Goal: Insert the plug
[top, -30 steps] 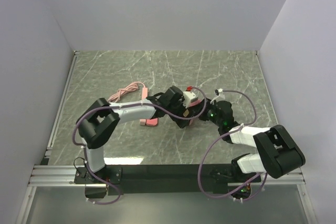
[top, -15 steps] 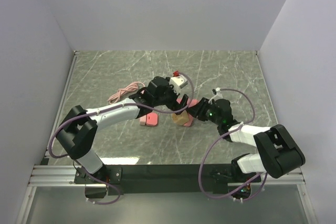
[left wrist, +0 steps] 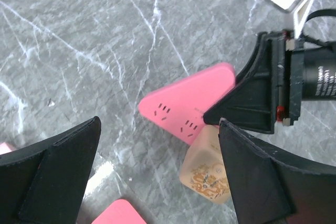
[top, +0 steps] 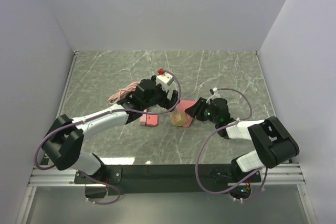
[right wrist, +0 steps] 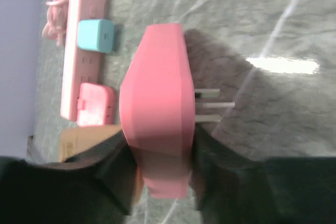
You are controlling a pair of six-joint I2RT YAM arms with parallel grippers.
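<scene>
Sitting clamped in the right pincer (right wrist: 157,153), the pink plug (right wrist: 156,114) is pressing its flat sides against the two black fingers (right wrist: 113,153), and its three metal prongs (right wrist: 212,106) are sticking out sideways, low over the grey marble table (right wrist: 252,19); whether the plug's body is touching the table cannot be told. From above, the plug is lying near the middle of the table, between the two arms, and its broad triangular face with small slots is showing upward in the left wrist view. A tan block (left wrist: 207,169) is sitting just beside the plug's near corner. The left pincer (left wrist: 160,123) is hovering over the plug with its jaws spread wide and is gripping nothing. Off to the left of the plug in the top view, a pink power strip (right wrist: 73,61) is lying flat on the table, apart from the plug, with a teal charger (right wrist: 97,36) sitting in one of its sockets and a small pink square piece (right wrist: 95,104) sitting at its near end. The strip's pink cable (top: 125,91) is lying bunched on the table beyond it, towards the far left.
</scene>
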